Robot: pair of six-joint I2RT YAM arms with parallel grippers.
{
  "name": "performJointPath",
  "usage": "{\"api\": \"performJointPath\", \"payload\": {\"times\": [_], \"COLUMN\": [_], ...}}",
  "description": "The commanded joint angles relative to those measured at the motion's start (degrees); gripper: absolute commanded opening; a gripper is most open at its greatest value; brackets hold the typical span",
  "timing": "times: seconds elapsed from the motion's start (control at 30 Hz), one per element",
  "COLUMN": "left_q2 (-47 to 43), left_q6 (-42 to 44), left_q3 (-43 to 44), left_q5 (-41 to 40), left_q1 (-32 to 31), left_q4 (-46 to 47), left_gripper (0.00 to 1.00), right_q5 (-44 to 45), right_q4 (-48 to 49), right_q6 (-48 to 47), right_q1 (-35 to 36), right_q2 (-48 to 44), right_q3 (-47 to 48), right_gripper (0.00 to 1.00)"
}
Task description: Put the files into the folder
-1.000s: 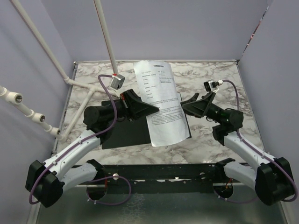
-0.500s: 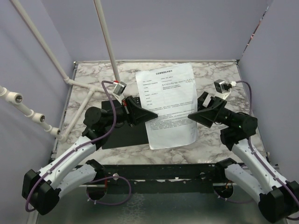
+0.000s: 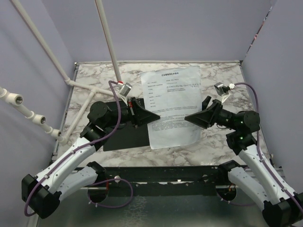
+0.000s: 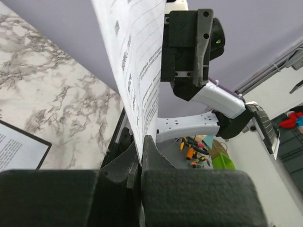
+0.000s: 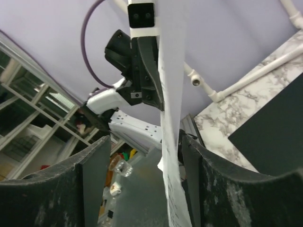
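Left gripper (image 3: 155, 115) clenched on files (image 3: 174, 101) at 9 o'clock edge, holding sheets lifted over folder (image 3: 124, 138); right gripper (image 3: 188, 117) straddles 3 o'clock edge, jaws apart, probably to steady them.

The files (image 3: 174, 106) (held aloft) bar the middle; white pipes (image 3: 97, 89) crowd the left rear.

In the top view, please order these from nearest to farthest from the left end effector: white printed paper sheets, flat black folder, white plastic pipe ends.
1. White printed paper sheets: pinched in the left end effector.
2. Flat black folder: on the table, under that arm.
3. White plastic pipe ends: far left wall.
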Motion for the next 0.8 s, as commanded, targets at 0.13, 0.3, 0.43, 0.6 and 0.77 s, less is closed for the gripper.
{"api": "performJointPath", "payload": {"times": [0.13, 0.3, 0.43, 0.6, 0.77], "left_q2": [0.45, 0.59, 1.13, 1.64, 1.55], "left_q6": [8.61, 10.17, 10.55, 10.36, 7.99], "left_q3": [3.93, 4.37, 4.62, 4.79, 4.06], "left_q5": [-1.99, -2.39, -2.39, -2.19, -0.74], "left_q1": [0.13, 0.13, 0.13, 0.13, 0.13], "left_q4": [-9.66, -11.5, -11.8, -11.58, -7.73], "left_gripper": [0.0, 0.0, 0.0, 0.0, 0.0], "right_q5": [-2.07, -1.57, -1.71, -0.17, 1.21], "right_q4": [-18.05, -26.31, -28.9, -34.93, -37.26], "right_q6": [-13.56, -20.01, -22.46, -27.09, -28.58], "right_q1": [0.4, 0.4, 0.4, 0.39, 0.34], "right_q2": [-1.99, -2.57, -2.15, -1.39, -0.37], "right_q3": [7.3, 10.09, 11.1, 12.79, 11.8], "right_gripper": [0.59, 0.56, 0.5, 0.46, 0.45]}}
